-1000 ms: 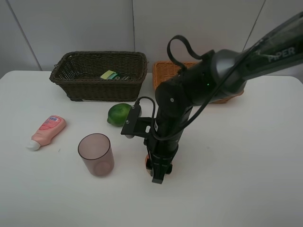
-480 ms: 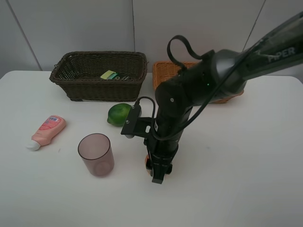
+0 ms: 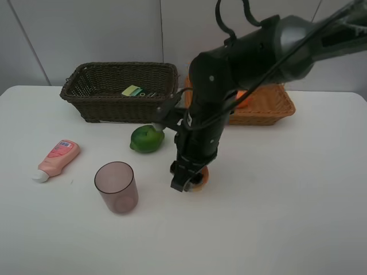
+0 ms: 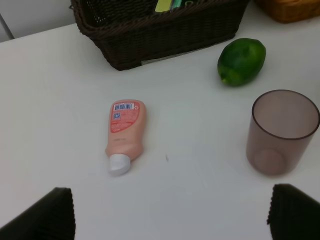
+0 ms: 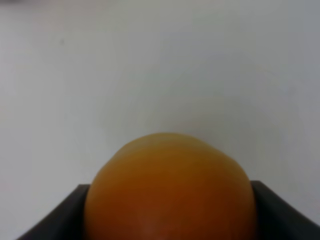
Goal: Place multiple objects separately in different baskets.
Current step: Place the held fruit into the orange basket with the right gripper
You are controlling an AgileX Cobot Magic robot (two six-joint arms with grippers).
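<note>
Orange mandarin [image 3: 200, 179]: clamped between the two dark fingers of the right claw, just below the centre of the high view. The wrist view shows it filling the gap between the fingers. It is held clear of the table [image 3: 298, 200].
Right gripper [image 3: 186, 182]: closed on the mandarin, pointing down from the black arm that reaches in from the upper right.
Left gripper [image 4: 170, 220]: fingers spread wide with nothing between them, over the table near the pink tube and the cup.
Lime [image 3: 145, 138]: on the table left of the arm, just in front of the dark basket.
Mauve cup [image 3: 116, 187]: upright, lower left of centre, apart from the lime.
Pink tube [image 3: 57, 158]: lying flat at the left edge, white cap toward the lower left.
Dark brown basket [image 3: 114, 106]: upper left, holding an item with a yellow-green label [image 3: 132, 90].
Tan basket [image 3: 269, 109]: upper right, partly behind the arm, with a red-orange fruit [image 3: 244, 98] showing inside.
</note>
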